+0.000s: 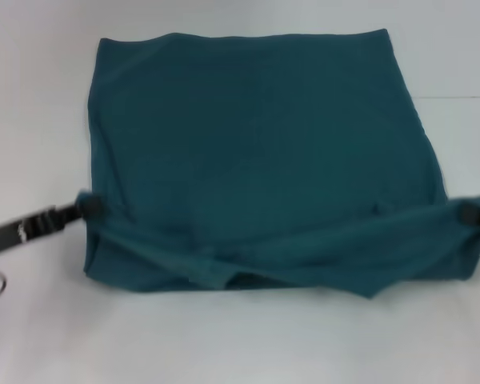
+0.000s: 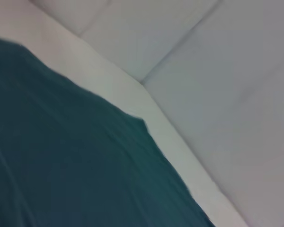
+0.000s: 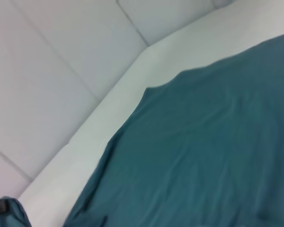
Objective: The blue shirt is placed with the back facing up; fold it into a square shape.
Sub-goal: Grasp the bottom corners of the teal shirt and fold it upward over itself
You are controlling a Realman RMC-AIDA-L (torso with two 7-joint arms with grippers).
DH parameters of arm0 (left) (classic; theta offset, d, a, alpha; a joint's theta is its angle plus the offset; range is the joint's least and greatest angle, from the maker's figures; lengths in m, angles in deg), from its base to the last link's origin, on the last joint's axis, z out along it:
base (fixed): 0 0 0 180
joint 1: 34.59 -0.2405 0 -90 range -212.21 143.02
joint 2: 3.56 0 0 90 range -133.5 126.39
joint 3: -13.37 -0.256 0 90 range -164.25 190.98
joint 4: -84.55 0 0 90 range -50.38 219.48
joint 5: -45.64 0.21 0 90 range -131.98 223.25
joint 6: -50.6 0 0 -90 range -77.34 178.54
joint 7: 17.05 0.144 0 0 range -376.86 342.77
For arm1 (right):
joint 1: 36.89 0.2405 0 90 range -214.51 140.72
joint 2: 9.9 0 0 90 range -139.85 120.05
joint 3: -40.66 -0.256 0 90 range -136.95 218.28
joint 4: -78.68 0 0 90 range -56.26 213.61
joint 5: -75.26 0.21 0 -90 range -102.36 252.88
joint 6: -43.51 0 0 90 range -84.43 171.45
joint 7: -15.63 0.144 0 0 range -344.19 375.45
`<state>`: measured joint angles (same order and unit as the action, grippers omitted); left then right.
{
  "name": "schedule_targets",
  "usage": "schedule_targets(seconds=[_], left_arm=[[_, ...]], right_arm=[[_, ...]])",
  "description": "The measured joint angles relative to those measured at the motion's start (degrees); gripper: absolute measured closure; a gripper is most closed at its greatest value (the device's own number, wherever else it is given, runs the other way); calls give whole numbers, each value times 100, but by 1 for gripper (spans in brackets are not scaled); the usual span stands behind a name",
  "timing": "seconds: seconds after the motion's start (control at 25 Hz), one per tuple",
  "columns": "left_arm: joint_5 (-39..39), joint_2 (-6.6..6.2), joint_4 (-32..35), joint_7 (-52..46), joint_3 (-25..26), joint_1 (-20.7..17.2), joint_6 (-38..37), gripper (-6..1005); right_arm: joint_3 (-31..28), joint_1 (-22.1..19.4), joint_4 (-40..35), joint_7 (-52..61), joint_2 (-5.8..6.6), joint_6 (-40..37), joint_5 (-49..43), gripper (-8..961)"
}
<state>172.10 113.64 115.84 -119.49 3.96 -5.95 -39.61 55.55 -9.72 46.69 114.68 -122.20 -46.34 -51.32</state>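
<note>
Jaws, left: the left gripper (image 1: 92,206) sits at the blue shirt's (image 1: 264,152) left edge, near the front; its jaws are closed on the cloth there, with fabric bunched around the dark tip.
Jaws, right: the right gripper (image 1: 470,213) sits at the shirt's right edge, level with the left one; its jaws are likewise clamped on the cloth, which wraps around the tip.
Blue shirt, place: spread in the middle of the white tabletop (image 1: 240,344), the far part lying flat, its far edge straight and roughly parallel to the tabletop's far side.
Blue shirt, shape: a broad block, narrower at the far edge and wider toward the front, with no sleeves sticking out at the sides.
Blue shirt, front band: between the two grippers a strip of cloth is raised and pulled taut, a ridge running across from one held point to the other; below it the front edge sags in loose folds with a dark gap under the middle.
Blue shirt, wrist views: the left wrist view shows a flat stretch of the shirt (image 2: 71,165) with a corner against the white surface; the right wrist view shows the same kind of stretch (image 3: 199,156) with its own corner.
Left arm: a dark link (image 1: 28,226) reaches in from the left of the shirt, low over the tabletop.
Around the shirt: pale padded wall panels (image 2: 217,71) with seams stand beyond the tabletop's edge.
In the way: only the shirt's own slack front folds lie between the grippers.
</note>
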Motion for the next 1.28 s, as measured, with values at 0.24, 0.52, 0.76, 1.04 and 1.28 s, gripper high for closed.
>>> schedule_targets(seconds=[0.24, 0.52, 0.76, 1.04, 1.28], left_arm=[[-302, -92, -274, -49, -2, 512, 1115, 984], [-663, -52, -361, -12, -40, 881, 1928, 984], [-931, -24, -593, 323, -41, 1226, 2667, 985], [-1509, 96, -799, 935, -53, 1526, 3391, 984], [-1809, 148, -1041, 1372, -54, 1695, 3879, 984]], right_arm=[[38, 544, 280, 3, 14, 855, 2, 874], [44, 997, 328, 14, -43, 1858, 200, 871], [121, 1334, 451, 12, -78, 2769, 418, 869], [382, 1749, 546, -63, -105, 3625, 451, 867], [832, 2041, 560, -76, -111, 4364, 470, 865]])
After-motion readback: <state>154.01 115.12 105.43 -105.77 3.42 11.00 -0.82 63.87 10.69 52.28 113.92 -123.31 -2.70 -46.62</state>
